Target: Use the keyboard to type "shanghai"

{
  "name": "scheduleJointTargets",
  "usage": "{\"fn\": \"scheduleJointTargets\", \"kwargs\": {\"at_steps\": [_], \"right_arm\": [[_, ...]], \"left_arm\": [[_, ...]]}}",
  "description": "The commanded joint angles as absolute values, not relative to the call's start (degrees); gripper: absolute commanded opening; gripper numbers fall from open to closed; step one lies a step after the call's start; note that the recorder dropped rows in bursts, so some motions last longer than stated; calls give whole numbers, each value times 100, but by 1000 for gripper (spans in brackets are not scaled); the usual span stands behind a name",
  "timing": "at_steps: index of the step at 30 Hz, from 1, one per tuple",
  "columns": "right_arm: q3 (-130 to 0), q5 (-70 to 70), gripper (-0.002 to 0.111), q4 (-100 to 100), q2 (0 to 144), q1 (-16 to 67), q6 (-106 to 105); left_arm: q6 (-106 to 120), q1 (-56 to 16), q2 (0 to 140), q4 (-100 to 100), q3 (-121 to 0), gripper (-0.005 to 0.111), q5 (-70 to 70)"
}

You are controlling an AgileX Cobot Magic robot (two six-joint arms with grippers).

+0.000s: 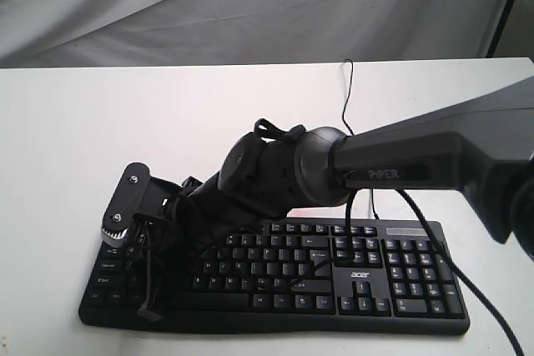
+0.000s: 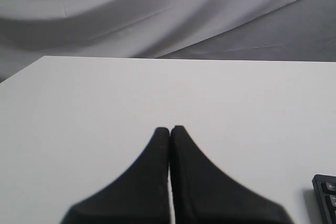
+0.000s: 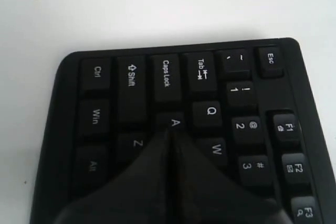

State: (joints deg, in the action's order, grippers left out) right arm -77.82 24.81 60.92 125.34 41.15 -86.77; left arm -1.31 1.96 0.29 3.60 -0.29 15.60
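The black keyboard (image 1: 367, 277) with its white "acer" logo lies along the near edge of the white table. My right arm reaches across it to its left end. There my right gripper (image 1: 150, 309) points down, shut with nothing held. In the right wrist view the shut tips (image 3: 172, 130) sit at the A key (image 3: 175, 121), beside Z (image 3: 137, 144) and W (image 3: 216, 149); whether they press it I cannot tell. My left gripper (image 2: 169, 128) is shut and empty above bare table, with only a corner of the keyboard (image 2: 326, 198) beside it.
The keyboard's thin black cable (image 1: 345, 97) runs back over the table (image 1: 100, 122) toward the far edge. A grey cloth backdrop (image 1: 250, 6) hangs behind. A dark stand leg (image 1: 503, 6) rises at the far right. The right arm's own cable (image 1: 467, 281) trails over the number pad.
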Motion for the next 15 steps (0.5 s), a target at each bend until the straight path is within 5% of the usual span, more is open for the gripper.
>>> {"fn": "scheduleJointTargets", "kwargs": {"at_steps": [1,15], "right_arm": [[-7808,2505,0,5945,12319,4115,-8700],[-7808,2616,0,5380,11912,4115,-8239]], "left_arm": [[-139,175,0,356,0,1,1524],[-139,175,0,356,0,1,1524]]}}
